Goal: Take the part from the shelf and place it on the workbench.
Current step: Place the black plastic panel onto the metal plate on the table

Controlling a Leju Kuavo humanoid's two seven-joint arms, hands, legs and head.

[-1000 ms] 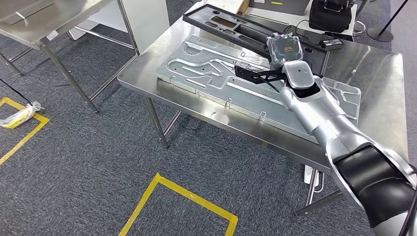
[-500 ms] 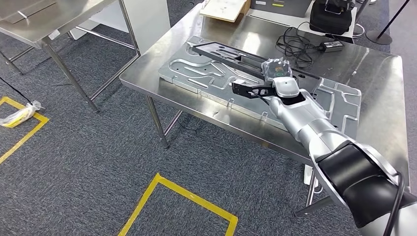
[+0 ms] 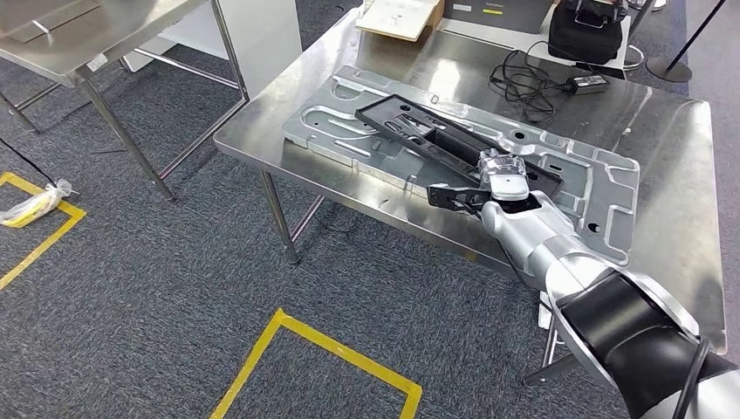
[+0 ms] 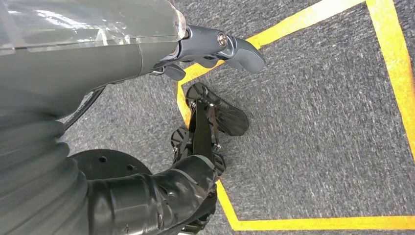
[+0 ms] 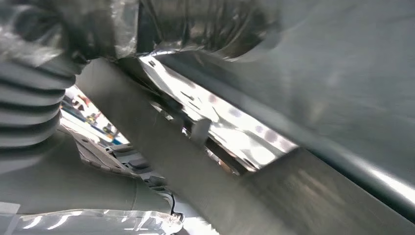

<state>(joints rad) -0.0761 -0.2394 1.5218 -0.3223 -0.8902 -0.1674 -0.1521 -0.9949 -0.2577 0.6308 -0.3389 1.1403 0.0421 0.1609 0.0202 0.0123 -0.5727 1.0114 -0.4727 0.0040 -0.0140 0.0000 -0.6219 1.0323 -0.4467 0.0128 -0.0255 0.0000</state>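
The part is a long black plastic frame (image 3: 436,135). It lies slantwise on the large silver stamped plate (image 3: 602,188) on the steel workbench (image 3: 672,122). My right hand (image 3: 502,179) holds the frame's near right end, low over the plate, with dark fingers (image 3: 449,196) sticking out toward the bench's front edge. In the right wrist view much is blurred grey metal, too close to tell contact. My left hand (image 4: 215,46) hangs over the carpet with nothing in it, thumb (image 4: 240,49) held apart.
At the back of the bench lie a black cable with power adapter (image 3: 558,78), a black bag (image 3: 589,30) and a cardboard box (image 3: 401,16). A second steel table (image 3: 78,35) stands far left. Yellow tape (image 3: 323,345) marks the grey carpet.
My right arm has drawn back and down with the black frame. The frame came from above the bench's back down onto the silver plate.
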